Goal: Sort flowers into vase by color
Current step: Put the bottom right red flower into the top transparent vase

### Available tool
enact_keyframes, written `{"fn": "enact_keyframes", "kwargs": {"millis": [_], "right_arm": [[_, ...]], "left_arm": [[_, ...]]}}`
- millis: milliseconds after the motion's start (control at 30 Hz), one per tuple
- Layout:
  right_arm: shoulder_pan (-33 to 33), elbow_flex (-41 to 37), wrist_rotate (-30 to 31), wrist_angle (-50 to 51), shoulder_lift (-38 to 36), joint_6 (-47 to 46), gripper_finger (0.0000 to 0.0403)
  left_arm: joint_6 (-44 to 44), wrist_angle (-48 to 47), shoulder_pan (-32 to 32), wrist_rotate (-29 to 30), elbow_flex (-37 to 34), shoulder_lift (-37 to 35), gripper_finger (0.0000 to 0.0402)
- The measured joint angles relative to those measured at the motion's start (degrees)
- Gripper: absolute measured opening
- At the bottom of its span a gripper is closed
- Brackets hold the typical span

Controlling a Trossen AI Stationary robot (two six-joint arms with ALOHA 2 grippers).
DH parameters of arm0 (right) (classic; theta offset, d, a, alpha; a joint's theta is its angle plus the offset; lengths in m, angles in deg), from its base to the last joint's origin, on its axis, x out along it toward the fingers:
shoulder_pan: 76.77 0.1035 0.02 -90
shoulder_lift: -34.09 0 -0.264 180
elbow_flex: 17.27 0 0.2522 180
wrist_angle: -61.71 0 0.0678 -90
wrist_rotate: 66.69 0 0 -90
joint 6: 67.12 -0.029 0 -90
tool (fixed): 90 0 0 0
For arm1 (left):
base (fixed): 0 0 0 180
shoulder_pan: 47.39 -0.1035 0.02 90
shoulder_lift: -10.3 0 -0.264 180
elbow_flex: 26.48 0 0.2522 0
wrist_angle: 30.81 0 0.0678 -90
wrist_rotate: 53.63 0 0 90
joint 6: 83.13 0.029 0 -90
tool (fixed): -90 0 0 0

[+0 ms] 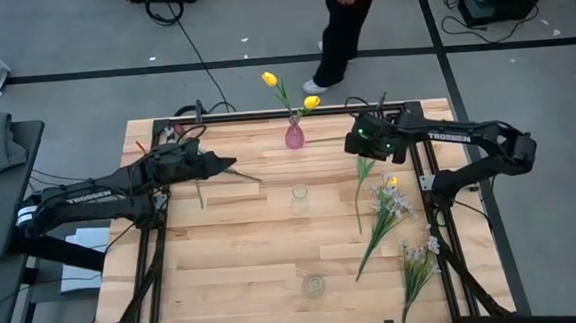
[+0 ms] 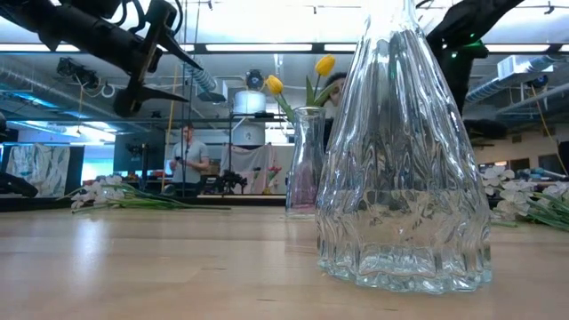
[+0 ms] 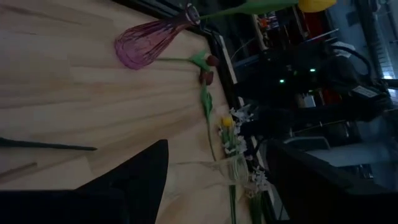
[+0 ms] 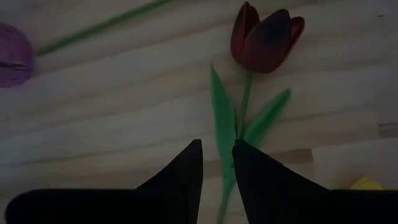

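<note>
The right pincer (image 4: 217,163) is seen narrowed above the green stem of a dark red tulip (image 4: 264,38) lying on the surface (image 4: 112,106), its bloom just ahead of the fingertips. From above, the pink vase (image 1: 294,135) with two yellow tulips (image 1: 270,79) is shown beside it. The left pincer (image 1: 230,166) is held spread, well apart.

A person (image 1: 345,28) in dark trousers and white shoes is standing on the grey floor (image 1: 524,87) just beyond the tabletop (image 1: 244,254). Black cables (image 1: 185,38) are trailing across that floor. In the low view, another person (image 2: 187,160) is standing far back in the room under ceiling lights (image 2: 244,47).
</note>
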Motion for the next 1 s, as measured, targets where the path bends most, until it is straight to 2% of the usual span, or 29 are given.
{"fn": "enact_keyframes", "kwargs": {"millis": [300, 700, 833, 1000], "right_arm": [[0.66, 0.0, -1.88, 1.18, 5.93, 1.2, 0.0103], [1.51, 0.0, -11.69, 1.4, 10.96, 7.73, 0.0105], [2.06, 0.0, -12.76, 1.37, 11.6, 9.06, 0.0125], [2.12, -0.12, -12.0, 0.62, 11.94, 8.69, 0.0169]], "left_arm": [[-0.04, 0.88, 0.0, 0.0, 0.0, -0.02, 0.0275], [-0.07, 3.39, 0.0, -0.5, 0.0, -0.04, 0.0275], [-0.07, 3.57, 0.0, -0.53, 0.0, -0.04, 0.0275], [-0.09, 3.8, 0.0, -1.07, 0.0, -0.04, 0.0275]]}}
